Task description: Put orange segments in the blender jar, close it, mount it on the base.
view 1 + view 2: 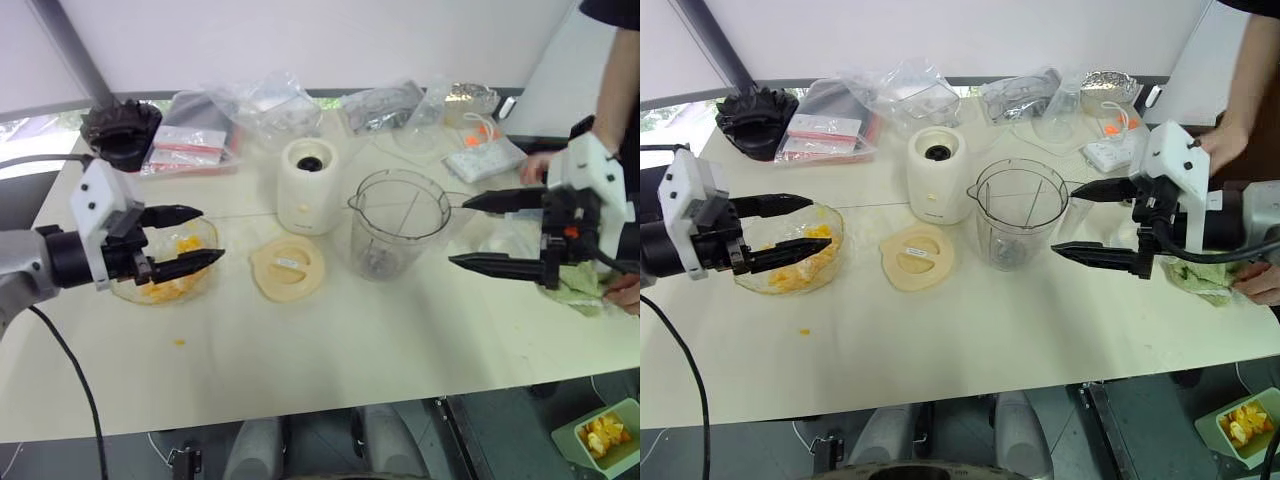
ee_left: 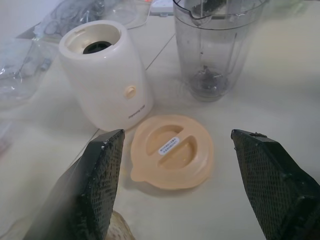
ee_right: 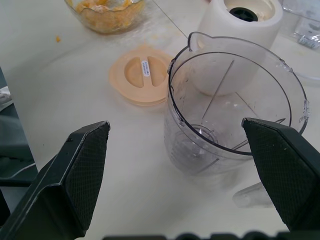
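So the orange segments (image 1: 800, 262) sit heaped in a shallow clear bowl (image 1: 830, 225) at the table's left side, with one stray bit (image 1: 805, 331) lying on the tabletop just in front of the bowl. The blender jar (image 1: 1018, 212) stands upright and empty near the middle, dark blades visible at its bottom, just beside the base (image 1: 937, 172) — the two are close, but I cannot tell whether they touch. The peach lid (image 1: 917, 256) lies flat in front of both.

The left gripper (image 1: 790, 230) hovers over the bowl with its fingers spread and nothing between them; the right gripper (image 1: 1095, 220) hangs near the jar's handle side, jaws wide apart and likewise empty.

Likely troubles: the segments look soft and wet, so a hard pinch could crush one or let it slip out — the loose bit on the table hints at that. The light, tall jar could be knocked over or pushed into the base if the right gripper closes off-centre (a person's hand (image 1: 535, 165) also rests near that arm).

Writing: a small white sticker (image 2: 169, 147) on the lid and faint print low on the base, neither legible.
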Motion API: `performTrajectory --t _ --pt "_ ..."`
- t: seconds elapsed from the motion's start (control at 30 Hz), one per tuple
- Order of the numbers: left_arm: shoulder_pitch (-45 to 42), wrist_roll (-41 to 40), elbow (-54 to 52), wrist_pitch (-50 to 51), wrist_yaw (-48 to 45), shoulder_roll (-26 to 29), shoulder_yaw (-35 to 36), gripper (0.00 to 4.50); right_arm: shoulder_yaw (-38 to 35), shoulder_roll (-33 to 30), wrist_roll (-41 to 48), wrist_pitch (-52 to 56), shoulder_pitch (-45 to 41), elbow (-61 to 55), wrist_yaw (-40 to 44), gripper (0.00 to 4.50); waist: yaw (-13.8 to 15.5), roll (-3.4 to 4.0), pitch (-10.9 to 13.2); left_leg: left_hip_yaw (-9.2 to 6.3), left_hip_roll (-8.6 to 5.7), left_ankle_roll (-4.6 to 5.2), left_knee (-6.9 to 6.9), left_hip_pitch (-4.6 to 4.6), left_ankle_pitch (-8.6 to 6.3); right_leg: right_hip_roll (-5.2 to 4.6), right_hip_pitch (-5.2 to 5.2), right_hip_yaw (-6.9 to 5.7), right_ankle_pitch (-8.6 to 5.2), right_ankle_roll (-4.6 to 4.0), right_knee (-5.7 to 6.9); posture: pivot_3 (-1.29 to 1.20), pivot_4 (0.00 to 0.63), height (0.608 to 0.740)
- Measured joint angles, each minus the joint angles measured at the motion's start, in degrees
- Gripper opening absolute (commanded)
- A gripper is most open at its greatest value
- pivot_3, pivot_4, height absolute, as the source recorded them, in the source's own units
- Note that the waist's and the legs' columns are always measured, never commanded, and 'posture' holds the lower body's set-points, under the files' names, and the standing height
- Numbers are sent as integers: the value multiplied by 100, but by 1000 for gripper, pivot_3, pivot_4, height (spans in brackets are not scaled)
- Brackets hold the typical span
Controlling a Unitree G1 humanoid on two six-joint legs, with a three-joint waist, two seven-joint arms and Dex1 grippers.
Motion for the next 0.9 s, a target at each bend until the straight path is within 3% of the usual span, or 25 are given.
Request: performTrajectory --t 0.9 --pt "-166 156 123 95 175 257 -447 3548 65 170 -71 -333 -34 -5 -279 4429 2 0 0 -1 -3 0 16 3 0 2 1 0 0 1 22 0 150 740"
